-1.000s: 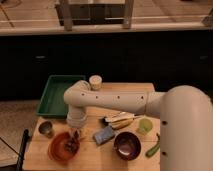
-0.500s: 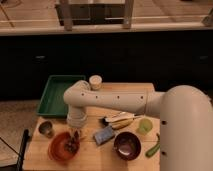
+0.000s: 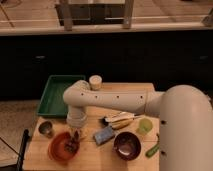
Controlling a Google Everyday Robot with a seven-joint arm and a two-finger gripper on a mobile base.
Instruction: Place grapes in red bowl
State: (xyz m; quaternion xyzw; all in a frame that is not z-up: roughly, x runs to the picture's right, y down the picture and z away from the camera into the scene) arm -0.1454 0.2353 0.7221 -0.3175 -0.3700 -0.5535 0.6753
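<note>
The red bowl (image 3: 59, 150) sits at the front left of the wooden table. Inside its right half lies a dark cluster, the grapes (image 3: 71, 146). My arm comes in from the right and bends straight down. Its gripper (image 3: 75, 137) hangs directly over the right part of the red bowl, at the grapes. I cannot tell whether it is touching or holding them.
A green tray (image 3: 55, 97) lies at the back left, with a white cup (image 3: 95, 81) beside it. A metal cup (image 3: 46, 129) stands left of the bowl. To the right are a blue sponge (image 3: 104, 135), a dark maroon bowl (image 3: 126, 145), a banana (image 3: 122, 121), a green cup (image 3: 145, 126) and a green pepper (image 3: 152, 149).
</note>
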